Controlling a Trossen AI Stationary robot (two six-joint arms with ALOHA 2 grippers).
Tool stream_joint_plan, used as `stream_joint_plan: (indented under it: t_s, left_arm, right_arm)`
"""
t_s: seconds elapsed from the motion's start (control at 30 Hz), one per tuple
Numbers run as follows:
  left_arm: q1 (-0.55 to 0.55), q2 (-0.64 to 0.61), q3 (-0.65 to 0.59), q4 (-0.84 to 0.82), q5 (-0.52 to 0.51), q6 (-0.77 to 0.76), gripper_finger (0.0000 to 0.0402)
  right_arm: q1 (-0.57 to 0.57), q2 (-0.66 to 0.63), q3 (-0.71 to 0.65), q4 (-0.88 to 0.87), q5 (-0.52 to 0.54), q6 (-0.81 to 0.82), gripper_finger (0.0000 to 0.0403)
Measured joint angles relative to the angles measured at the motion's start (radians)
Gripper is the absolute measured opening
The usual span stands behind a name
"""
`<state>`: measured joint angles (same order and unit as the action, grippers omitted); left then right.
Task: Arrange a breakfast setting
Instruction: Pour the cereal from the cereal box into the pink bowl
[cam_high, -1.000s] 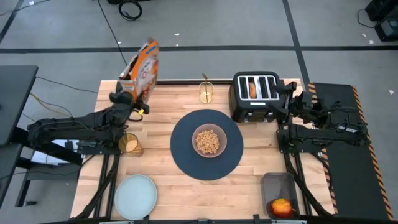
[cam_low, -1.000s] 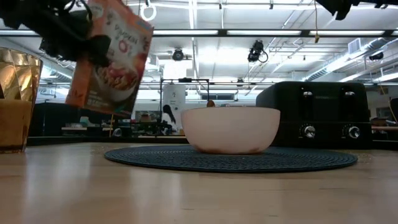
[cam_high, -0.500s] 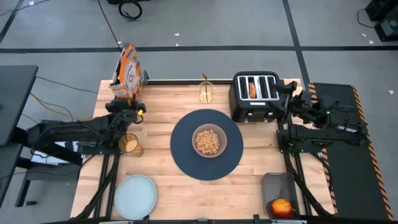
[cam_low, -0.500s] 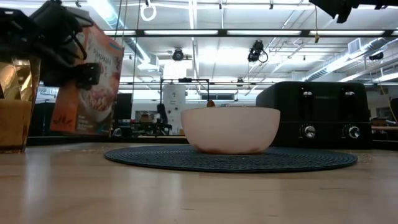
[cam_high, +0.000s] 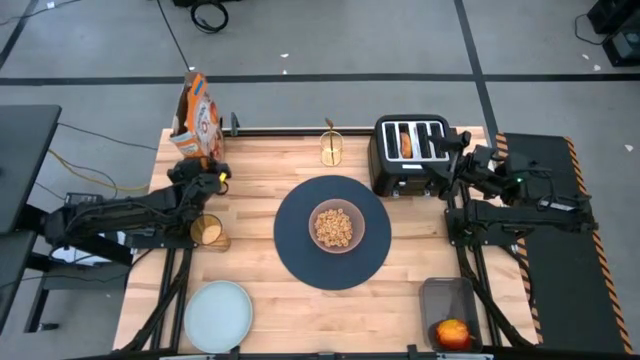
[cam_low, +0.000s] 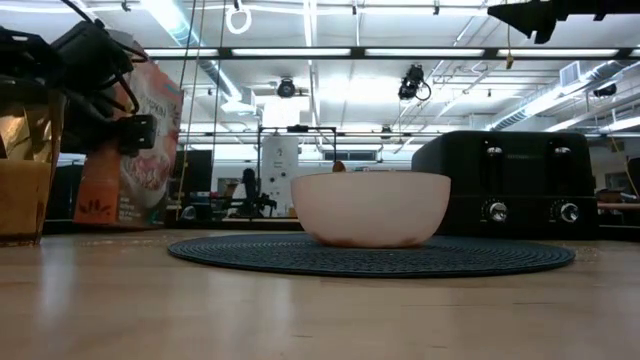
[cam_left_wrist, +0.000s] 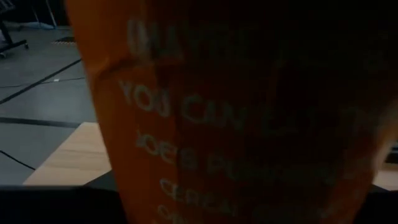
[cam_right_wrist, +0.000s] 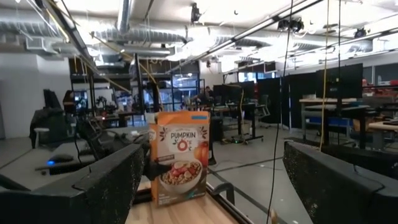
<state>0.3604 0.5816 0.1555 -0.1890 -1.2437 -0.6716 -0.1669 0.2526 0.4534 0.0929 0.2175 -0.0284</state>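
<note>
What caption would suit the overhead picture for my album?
Left gripper at the orange cereal box; cereal-filled tan bowl on the dark-blue placemat.

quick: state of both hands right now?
Left hand: at the orange cereal box standing at the table's back-left corner; grip cannot be told.
Right hand: open, empty, beside the black toaster.

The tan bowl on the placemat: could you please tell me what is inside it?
The tan bowl holds pale cereal pieces, covering its bottom. The low view shows only its outer wall.
</note>
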Motion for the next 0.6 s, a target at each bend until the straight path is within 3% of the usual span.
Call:
stream_joint_plan:
  t_s: [0.3, 0.6]
  left_arm:
    - [0.009, 0.0, 0.111, -0.059, 0.075, 0.104, 0.0311]
    - [0.009, 0.0, 0.376, -0.442, 0.1, 0.051, 0.0313]
  right_arm:
    - [0.0, 0.024, 0.0, 0.001, -0.001, 0.0, 0.0387]
    - [0.0, 0.024, 0.0, -0.008, -0.002, 0.0, 0.0387]
